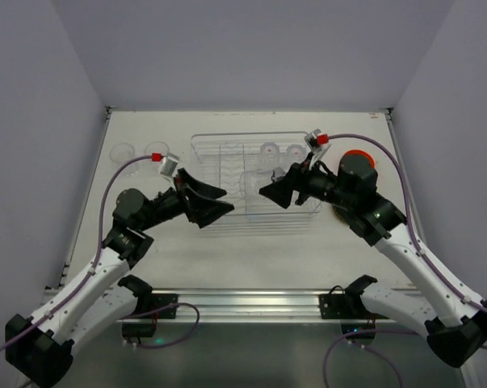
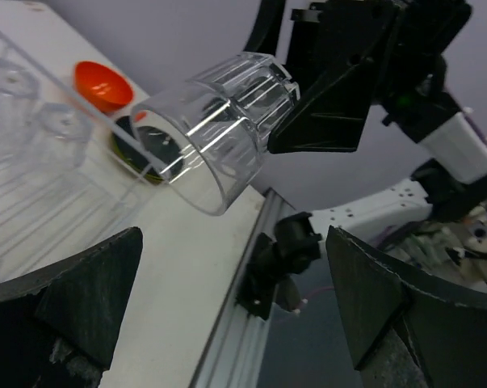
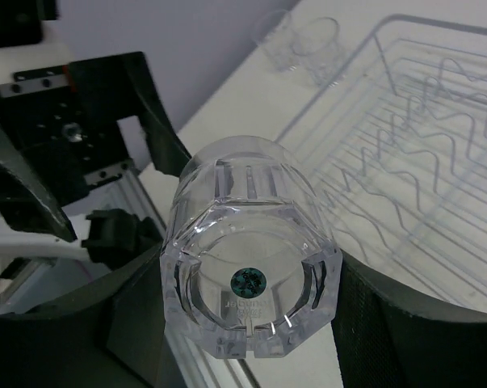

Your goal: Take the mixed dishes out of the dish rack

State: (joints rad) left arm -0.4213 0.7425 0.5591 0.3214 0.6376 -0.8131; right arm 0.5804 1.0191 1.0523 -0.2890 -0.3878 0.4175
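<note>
Far left on table (image 1: 251, 259): two small clear cups (image 1: 123, 151), upright. Next, left gripper (image 1: 227, 200) spread wide, empty. Ctr: large clear rectangular plastic dish rack (image 1: 227, 145). Right gripper (image 1: 267, 192) clamped on small clear faceted cup (image 3: 251, 275), held sideways above rack. Far right: small orange bowl (image 1: 358, 158) beside rack.

A white table (image 1: 251, 259) carries a clear dish rack (image 1: 219, 158), with two clear cups (image 1: 123, 151) to its left and an orange bowl (image 1: 358, 158) to its right.
</note>
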